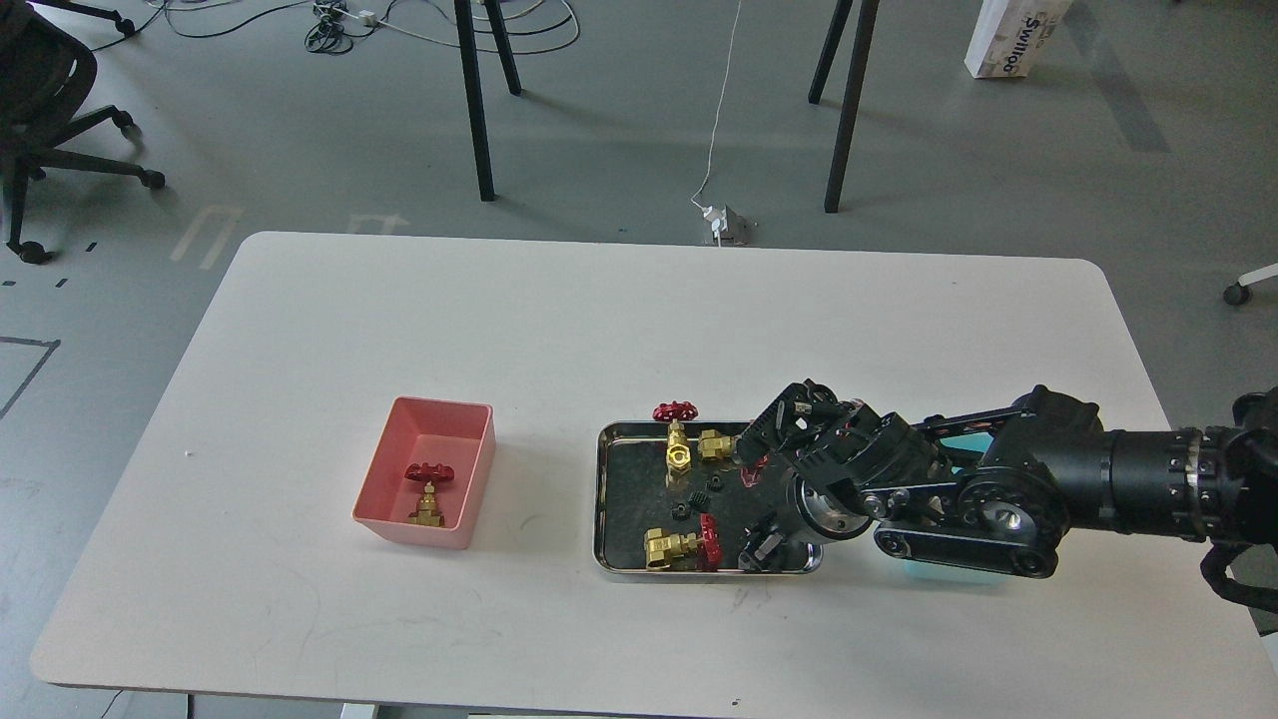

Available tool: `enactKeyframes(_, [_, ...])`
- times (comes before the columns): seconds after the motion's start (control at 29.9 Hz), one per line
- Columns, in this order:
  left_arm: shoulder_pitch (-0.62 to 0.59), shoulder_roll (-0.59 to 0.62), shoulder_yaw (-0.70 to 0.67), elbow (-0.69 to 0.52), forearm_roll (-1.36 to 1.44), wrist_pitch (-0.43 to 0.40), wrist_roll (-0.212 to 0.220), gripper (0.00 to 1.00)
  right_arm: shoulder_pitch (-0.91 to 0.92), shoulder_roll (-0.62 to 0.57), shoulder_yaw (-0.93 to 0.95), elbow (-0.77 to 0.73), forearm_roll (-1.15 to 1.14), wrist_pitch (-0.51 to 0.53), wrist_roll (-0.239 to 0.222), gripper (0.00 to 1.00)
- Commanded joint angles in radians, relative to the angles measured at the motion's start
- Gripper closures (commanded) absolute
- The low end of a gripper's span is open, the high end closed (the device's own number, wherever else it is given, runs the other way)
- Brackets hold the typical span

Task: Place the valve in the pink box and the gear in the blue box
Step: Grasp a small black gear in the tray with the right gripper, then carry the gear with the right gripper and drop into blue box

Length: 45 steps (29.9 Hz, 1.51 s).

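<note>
The pink box (371, 509) stands left of centre with one valve (428, 491) inside it. A steel tray (600, 499) holds three more valves: one upright (678, 444), one beside it (713, 444) partly under my arm, and one lying at the front (674, 545). Three tiny black gears (714, 486) (680, 511) lie between them. My right gripper (761, 545) points down into the tray's front right corner; its fingers are dark and cannot be told apart. The blue box (939, 572) is mostly hidden under my right arm. My left gripper is out of view.
My right forearm (1098, 479) lies low over the table's right side. Table legs and cables are on the floor beyond the far edge. An office chair (40, 120) stands at the far left.
</note>
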Motion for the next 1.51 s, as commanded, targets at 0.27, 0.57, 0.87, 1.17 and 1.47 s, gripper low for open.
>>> enactKeyframes(0.27, [-0.001,0.001,0.001,0.0,-0.001,-0.001,0.0,0.09,0.031,0.012,0.012,0.036,0.016,0.0,-0.026,0.96])
enactKeyframes(0.57, [0.006,-0.001,0.001,0.0,0.002,-0.006,0.0,0.09,0.173,-0.179,0.08,0.137,0.152,0.0,-0.027,0.96])
enactKeyframes(0.87, [-0.001,-0.001,-0.001,0.0,0.0,-0.006,0.0,0.09,0.16,-0.555,0.061,0.346,0.174,0.0,-0.03,0.96])
enactKeyframes(1.17, [-0.02,0.001,0.001,0.0,-0.001,-0.015,0.0,0.09,0.057,-0.588,0.044,0.344,0.129,0.0,-0.032,0.88])
enactKeyframes(1.47, [-0.003,-0.019,0.015,-0.003,0.003,-0.029,0.0,0.09,-0.023,-0.539,0.156,0.294,0.148,0.0,-0.036,0.07])
